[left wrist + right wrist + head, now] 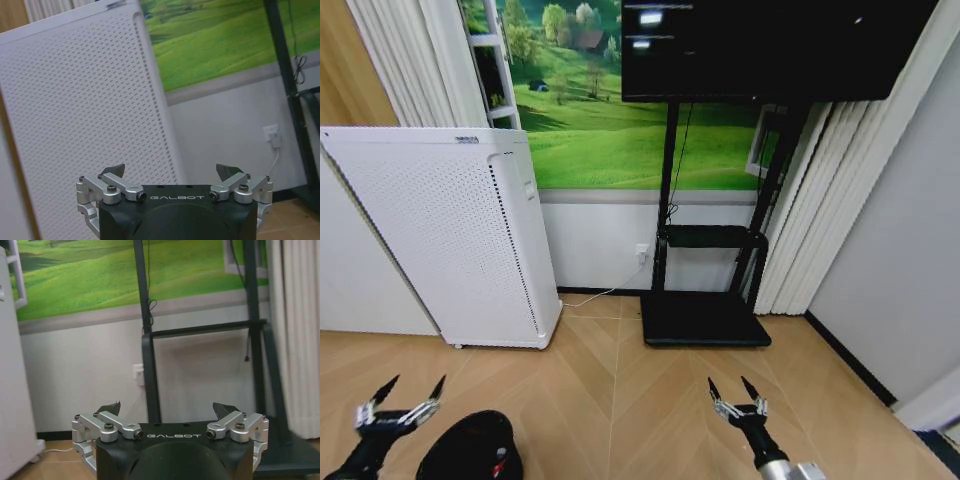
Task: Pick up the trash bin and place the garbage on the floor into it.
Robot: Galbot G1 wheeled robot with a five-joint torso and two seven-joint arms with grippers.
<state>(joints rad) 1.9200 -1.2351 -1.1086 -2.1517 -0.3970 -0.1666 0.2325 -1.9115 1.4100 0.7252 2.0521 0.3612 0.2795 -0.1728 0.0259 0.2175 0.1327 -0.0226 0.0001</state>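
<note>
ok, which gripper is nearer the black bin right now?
The left gripper. It hovers open just beside the trash bin at the robot's lower left, while the right gripper, also open, hangs over bare floor well to the bin's right.

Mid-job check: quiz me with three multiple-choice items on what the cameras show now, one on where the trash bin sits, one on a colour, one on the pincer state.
1. Where is the trash bin?
A. On the TV stand's base
B. On the floor beside the left pincer
C. On top of the white appliance

2. What colour is the perforated appliance?
A. White
B. Black
C. Green

3. How do the two pincers stand?
A. Both shut
B. Left shut on the bin
C. Both open, holding nothing

Answers:
1. B, the head view shows the bin low on the floor, just right of the left pincer.
2. A, its panel is white in the head view.
3. C, the left pincer and the right pincer both have spread fingertips with nothing between them.
</note>
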